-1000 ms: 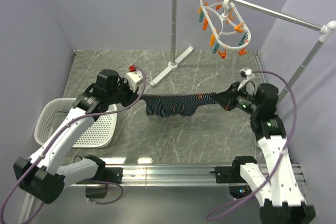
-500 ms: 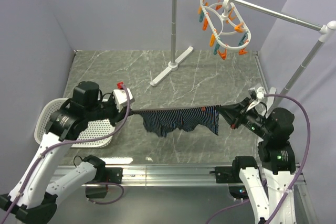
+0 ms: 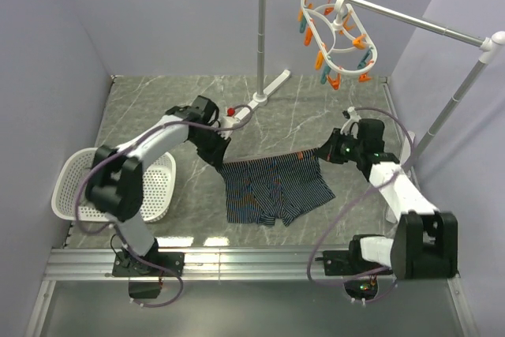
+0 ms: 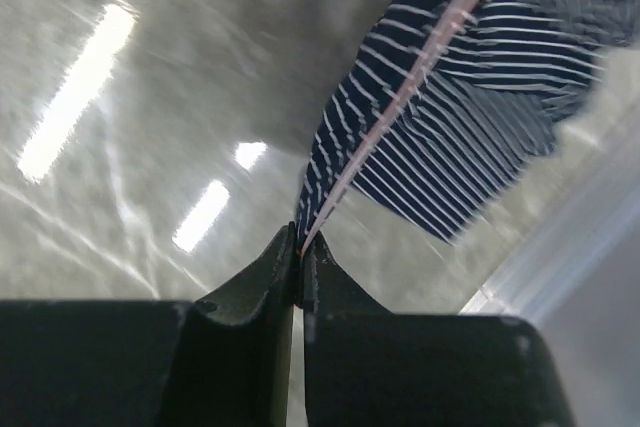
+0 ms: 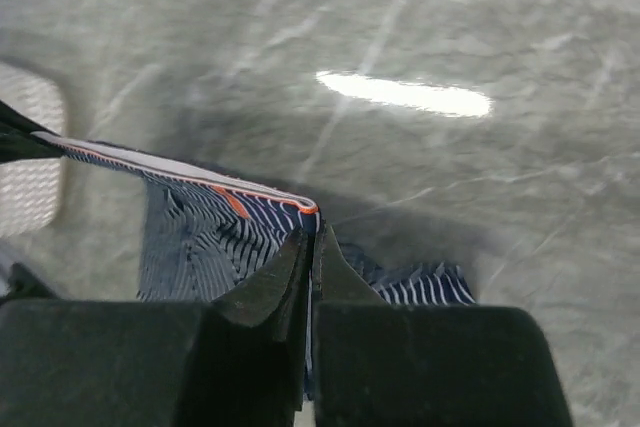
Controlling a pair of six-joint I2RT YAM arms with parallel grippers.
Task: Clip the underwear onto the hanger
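The underwear (image 3: 272,191), navy with thin light stripes and orange-red trim, hangs spread between my two grippers, its lower part resting on the table. My left gripper (image 3: 218,161) is shut on its left waistband corner (image 4: 335,182). My right gripper (image 3: 322,153) is shut on its right waistband corner (image 5: 300,205). The hanger (image 3: 338,37), a white oval ring with orange and teal pegs, hangs from the rail at the back right, well above and behind the underwear.
The grey metal rail stand (image 3: 262,33) has a foot (image 3: 258,100) on the table just behind my left gripper and a second post (image 3: 461,92) at the right. A white basket (image 3: 71,187) sits at the left edge.
Both grippers moved down toward the table. The underwear, stretched taut before, now hangs lower and spread out, its legs on the table.
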